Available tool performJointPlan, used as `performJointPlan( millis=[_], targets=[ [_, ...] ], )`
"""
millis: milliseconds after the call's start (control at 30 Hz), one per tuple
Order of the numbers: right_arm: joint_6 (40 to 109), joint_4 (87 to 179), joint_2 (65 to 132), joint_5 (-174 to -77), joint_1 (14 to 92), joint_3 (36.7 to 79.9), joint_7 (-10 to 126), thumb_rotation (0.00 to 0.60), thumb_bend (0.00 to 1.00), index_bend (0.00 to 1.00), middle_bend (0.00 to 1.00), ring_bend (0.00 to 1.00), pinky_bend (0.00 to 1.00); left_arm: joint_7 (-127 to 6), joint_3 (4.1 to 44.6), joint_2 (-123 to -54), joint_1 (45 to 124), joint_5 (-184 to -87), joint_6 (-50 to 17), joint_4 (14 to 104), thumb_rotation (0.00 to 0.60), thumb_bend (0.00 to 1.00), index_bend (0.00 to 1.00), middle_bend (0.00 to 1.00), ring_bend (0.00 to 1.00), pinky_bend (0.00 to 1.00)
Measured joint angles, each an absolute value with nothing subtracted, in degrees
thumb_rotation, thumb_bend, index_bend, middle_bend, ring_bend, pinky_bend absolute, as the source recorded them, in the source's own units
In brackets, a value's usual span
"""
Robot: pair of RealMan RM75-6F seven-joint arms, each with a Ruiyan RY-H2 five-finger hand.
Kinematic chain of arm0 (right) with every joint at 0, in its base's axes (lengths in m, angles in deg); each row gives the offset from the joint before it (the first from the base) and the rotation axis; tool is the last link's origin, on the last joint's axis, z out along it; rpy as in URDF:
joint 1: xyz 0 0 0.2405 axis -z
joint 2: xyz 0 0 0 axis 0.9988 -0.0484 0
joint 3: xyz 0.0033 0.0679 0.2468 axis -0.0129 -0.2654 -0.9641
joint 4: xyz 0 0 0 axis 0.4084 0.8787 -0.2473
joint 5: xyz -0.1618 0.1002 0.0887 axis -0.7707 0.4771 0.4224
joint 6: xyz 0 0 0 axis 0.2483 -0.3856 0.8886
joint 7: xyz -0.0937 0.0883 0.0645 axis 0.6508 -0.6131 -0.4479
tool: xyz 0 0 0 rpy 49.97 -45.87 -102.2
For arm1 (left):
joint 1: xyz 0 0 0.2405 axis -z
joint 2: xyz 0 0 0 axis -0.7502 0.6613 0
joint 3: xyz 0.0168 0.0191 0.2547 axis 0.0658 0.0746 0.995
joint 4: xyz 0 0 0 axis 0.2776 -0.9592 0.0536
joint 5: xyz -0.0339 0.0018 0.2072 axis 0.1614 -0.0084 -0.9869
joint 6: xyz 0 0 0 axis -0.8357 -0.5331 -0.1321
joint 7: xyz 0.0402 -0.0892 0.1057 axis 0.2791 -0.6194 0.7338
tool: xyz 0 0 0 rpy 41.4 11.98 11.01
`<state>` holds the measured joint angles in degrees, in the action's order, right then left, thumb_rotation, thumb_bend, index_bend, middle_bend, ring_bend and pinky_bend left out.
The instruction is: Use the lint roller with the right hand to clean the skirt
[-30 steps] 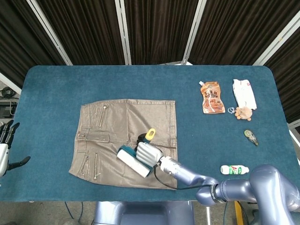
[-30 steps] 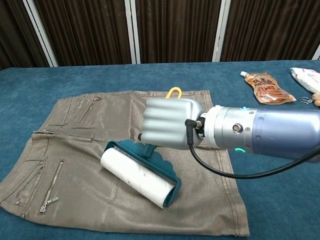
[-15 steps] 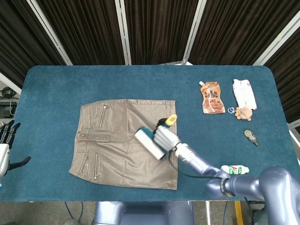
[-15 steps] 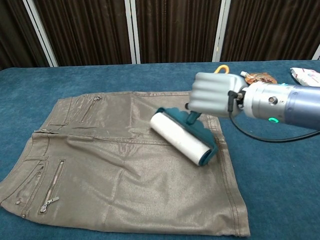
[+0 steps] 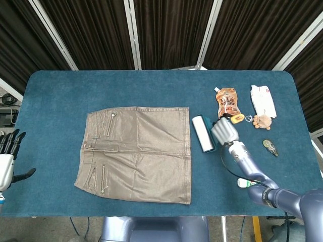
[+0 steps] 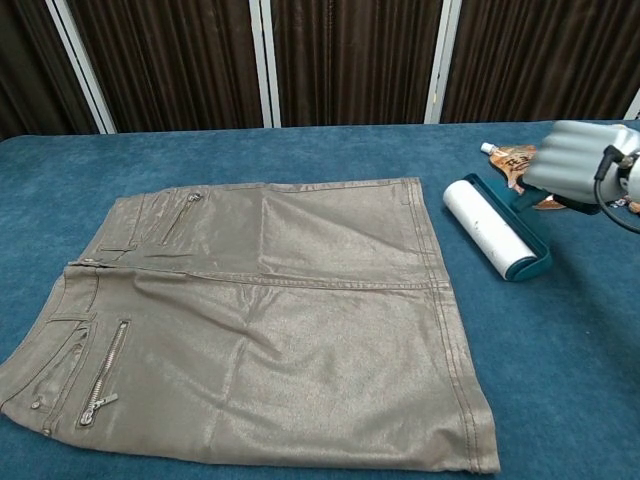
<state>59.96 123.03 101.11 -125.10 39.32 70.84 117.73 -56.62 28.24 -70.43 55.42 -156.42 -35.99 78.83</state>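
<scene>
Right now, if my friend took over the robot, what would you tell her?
Right hand grips the lint roller, which is off the skirt, past its right edge over bare table.
Left hand is at the table's left edge, fingers apart, holding nothing.
The skirt lies flat. I cannot tell from here whether it is fully clean.
Left: if more passes are needed, bring the roller back onto the skirt; otherwise set it down.

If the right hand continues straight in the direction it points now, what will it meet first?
Probably the brown spouted pouch. The right hand, holding the teal lint roller, points toward the table's far side, and the pouch lies just beyond it. Height is unclear; it might pass above.
</scene>
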Motion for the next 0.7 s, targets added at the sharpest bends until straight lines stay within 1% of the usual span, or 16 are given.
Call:
performJointPlan(
  millis=[33, 67, 133, 167, 200, 233, 267, 300, 367, 400, 467, 567, 700],
  targets=[
    [59.81, 122.89, 100.98, -124.64, 39.68, 70.78, 117.34, 0.600, 0.95, 0.47, 0.53, 0.42, 0.44, -56.61, 28.25, -70.44, 55.43, -156.43, -35.98, 78.85, 0.600, 0.00, 0.00, 0.00, 0.00, 0.00],
    [59.63, 122.76, 100.85, -124.13, 40.12, 70.71, 116.91, 0.600, 0.92, 0.46, 0.53, 0.42, 0.44, -56.60, 28.26, -70.43, 55.42, -156.44, -36.00, 78.89, 0.600, 0.00, 0.00, 0.00, 0.00, 0.00],
    [59.40, 122.78, 100.76, -123.46, 40.58, 70.57, 116.28, 0.600, 0.72, 0.35, 0.50, 0.39, 0.44, -56.58, 28.29, -70.38, 55.39, -156.56, -36.12, 78.98, 0.600, 0.00, 0.00, 0.00, 0.00, 0.00],
    [59.28, 122.89, 100.73, -123.10, 40.79, 70.47, 115.92, 0.600, 0.49, 0.23, 0.43, 0.35, 0.41, -56.58, 28.30, -70.36, 55.37, -156.60, -36.17, 79.01, 0.600, 0.00, 0.00, 0.00, 0.00, 0.00],
    [59.15, 123.17, 100.70, -122.56, 41.09, 70.29, 115.35, 0.600, 0.25, 0.11, 0.33, 0.30, 0.36, -56.61, 28.32, -70.32, 55.34, -156.67, -36.24, 79.06, 0.600, 0.00, 0.00, 0.00, 0.00, 0.00],
    [59.10, 123.47, 100.67, -122.16, 41.32, 70.16, 114.92, 0.600, 0.13, 0.05, 0.26, 0.26, 0.32, -56.63, 28.33, -70.29, 55.33, -156.76, -36.31, 79.12, 0.600, 0.00, 0.00, 0.00, 0.00, 0.00],
    [59.09, 123.96, 100.63, -121.75, 41.60, 69.97, 114.39, 0.600, 0.03, 0.00, 0.16, 0.20, 0.27, -56.65, 28.35, -70.24, 55.30, -156.84, -36.39, 79.17, 0.600, 0.00, 0.00, 0.00, 0.00, 0.00],
    [59.13, 124.32, 100.58, -121.53, 41.79, 69.82, 114.11, 0.600, 0.00, 0.00, 0.09, 0.15, 0.23, -56.67, 28.38, -70.20, 55.27, -156.93, -36.47, 79.24, 0.600, 0.00, 0.00, 0.00, 0.00, 0.00],
    [59.58, 125.33, 100.42, -120.88, 42.21, 69.34, 113.58, 0.600, 0.00, 0.00, 0.02, 0.06, 0.18, -56.79, 28.44, -70.14, 55.24, -157.02, -36.50, 79.30, 0.600, 0.00, 0.00, 0.00, 0.00, 0.00],
    [59.87, 125.99, 100.28, -120.49, 42.40, 69.07, 113.33, 0.600, 0.00, 0.00, 0.00, 0.02, 0.16, -56.91, 28.50, -70.06, 55.21, -157.10, -36.50, 79.36, 0.600, 0.00, 0.00, 0.00, 0.00, 0.00],
    [60.58, 128.06, 99.72, -119.38, 42.88, 68.39, 112.69, 0.600, 0.00, 0.00, 0.00, 0.00, 0.14, -57.11, 28.59, -69.93, 55.18, -157.25, -36.51, 79.45, 0.600, 0.00, 0.00, 0.00, 0.00, 0.00],
    [62.13, 131.90, 98.20, -118.37, 43.78, 67.54, 111.39, 0.600, 0.00, 0.00, 0.00, 0.00, 0.11, -57.64, 28.71, -69.67, 55.06, -157.56, -36.70, 79.61, 0.600, 0.00, 0.00, 0.00, 0.00, 0.00],
    [67.02, 137.53, 94.67, -120.69, 45.97, 67.15, 107.71, 0.600, 0.00, 0.00, 0.00, 0.00, 0.08, -58.82, 28.87, -69.18, 54.80, -158.19, -37.24, 79.76, 0.600, 0.00, 0.00, 0.00, 0.00, 0.00]
  ],
)
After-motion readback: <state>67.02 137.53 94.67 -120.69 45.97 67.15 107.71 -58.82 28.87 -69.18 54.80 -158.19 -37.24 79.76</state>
